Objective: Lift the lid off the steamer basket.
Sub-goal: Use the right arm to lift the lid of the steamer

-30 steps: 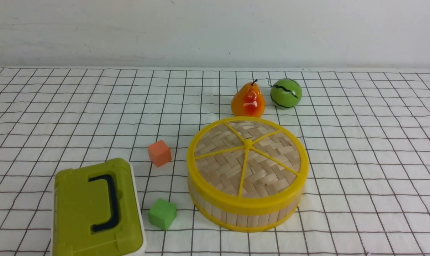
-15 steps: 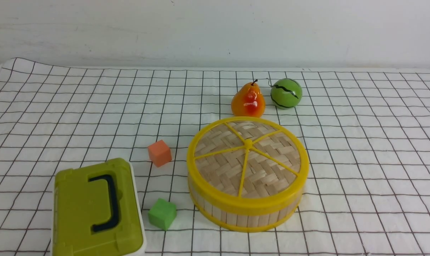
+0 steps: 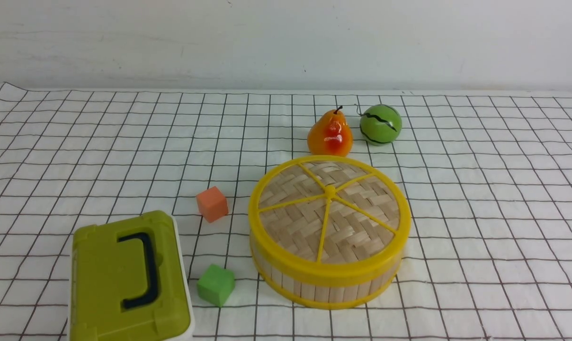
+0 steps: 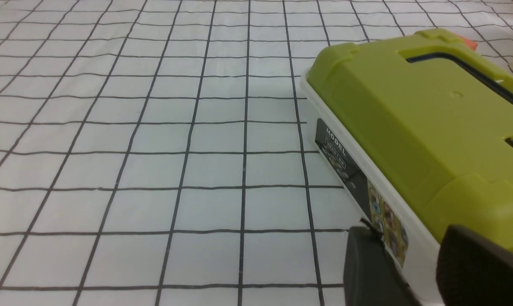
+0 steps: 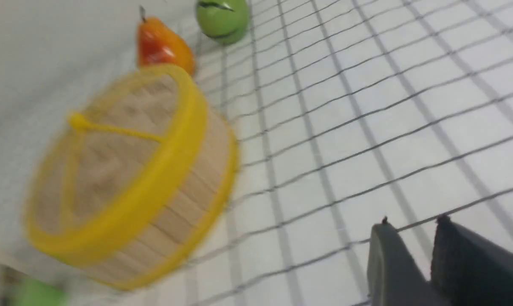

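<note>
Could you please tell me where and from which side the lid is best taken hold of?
Grip the small centre knob of the lid, coming straight down from above: it lies flat on the steamer basket, rim flush with the basket's, so the edge likely offers little purchase.

The front camera sat between the arms, looking forward and down across the checked cloth (image 3: 480,199) to the wall (image 3: 286,42). The steamer basket (image 3: 326,288) lay at 5 o'clock from centre, the green box (image 3: 106,284) at 7. The left wrist camera hung low, close beside that box. The right wrist camera, rolled and blurred, viewed the basket from near its 4 o'clock, the pear (image 3: 330,135) beyond.
</note>
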You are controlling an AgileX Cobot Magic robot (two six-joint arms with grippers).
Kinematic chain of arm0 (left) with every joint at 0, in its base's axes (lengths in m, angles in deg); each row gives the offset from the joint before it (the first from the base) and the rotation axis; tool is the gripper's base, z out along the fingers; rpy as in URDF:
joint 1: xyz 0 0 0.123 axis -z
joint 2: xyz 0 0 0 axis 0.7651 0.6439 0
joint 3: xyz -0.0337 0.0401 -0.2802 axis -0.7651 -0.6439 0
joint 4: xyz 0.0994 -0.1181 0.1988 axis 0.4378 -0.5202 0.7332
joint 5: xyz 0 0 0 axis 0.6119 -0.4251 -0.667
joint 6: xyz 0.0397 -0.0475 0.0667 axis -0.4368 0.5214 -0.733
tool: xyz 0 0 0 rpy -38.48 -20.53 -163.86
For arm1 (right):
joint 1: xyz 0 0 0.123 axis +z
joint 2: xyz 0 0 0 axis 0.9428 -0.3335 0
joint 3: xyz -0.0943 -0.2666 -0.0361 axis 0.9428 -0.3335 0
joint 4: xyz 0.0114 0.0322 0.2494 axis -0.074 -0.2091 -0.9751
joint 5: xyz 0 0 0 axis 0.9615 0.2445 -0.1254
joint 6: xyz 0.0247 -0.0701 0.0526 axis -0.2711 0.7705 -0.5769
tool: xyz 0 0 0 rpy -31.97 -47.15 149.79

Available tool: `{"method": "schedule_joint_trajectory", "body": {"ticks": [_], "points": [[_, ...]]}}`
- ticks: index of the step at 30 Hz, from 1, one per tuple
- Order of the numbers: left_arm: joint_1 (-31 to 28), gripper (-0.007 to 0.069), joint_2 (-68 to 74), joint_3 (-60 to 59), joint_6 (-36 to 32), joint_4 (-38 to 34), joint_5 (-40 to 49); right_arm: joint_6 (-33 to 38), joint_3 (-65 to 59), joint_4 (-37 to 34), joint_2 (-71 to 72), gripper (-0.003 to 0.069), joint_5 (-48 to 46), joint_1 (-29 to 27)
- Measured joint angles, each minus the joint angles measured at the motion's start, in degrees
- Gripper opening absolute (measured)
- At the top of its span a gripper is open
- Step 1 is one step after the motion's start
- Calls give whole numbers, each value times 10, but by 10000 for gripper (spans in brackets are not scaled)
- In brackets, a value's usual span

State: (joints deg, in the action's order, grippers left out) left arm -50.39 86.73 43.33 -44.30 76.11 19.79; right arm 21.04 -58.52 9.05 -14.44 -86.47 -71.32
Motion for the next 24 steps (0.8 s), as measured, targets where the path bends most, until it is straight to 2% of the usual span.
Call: {"method": "schedule_joint_trajectory", "body": {"ticks": [2, 5, 12, 17, 19, 22, 24], "points": [[0, 239, 0, 0, 0, 0, 0, -57, -1, -100, 0, 167, 9, 0], [0, 239, 0, 0, 0, 0, 0, -87, -1, -170, 0, 169, 24, 0], [0, 239, 0, 0, 0, 0, 0, -37, -1, -164, 0, 177, 52, 0], [0, 239, 0, 0, 0, 0, 0, 35, 14, -161, 0, 177, 35, 0], [0, 239, 0, 0, 0, 0, 0, 81, 56, -156, -8, 158, 5, 0], [0, 239, 0, 0, 0, 0, 0, 166, 182, -110, -102, 27, -75, 0], [0, 239, 0, 0, 0, 0, 0, 195, 231, -90, -138, -6, -106, 0]]}}
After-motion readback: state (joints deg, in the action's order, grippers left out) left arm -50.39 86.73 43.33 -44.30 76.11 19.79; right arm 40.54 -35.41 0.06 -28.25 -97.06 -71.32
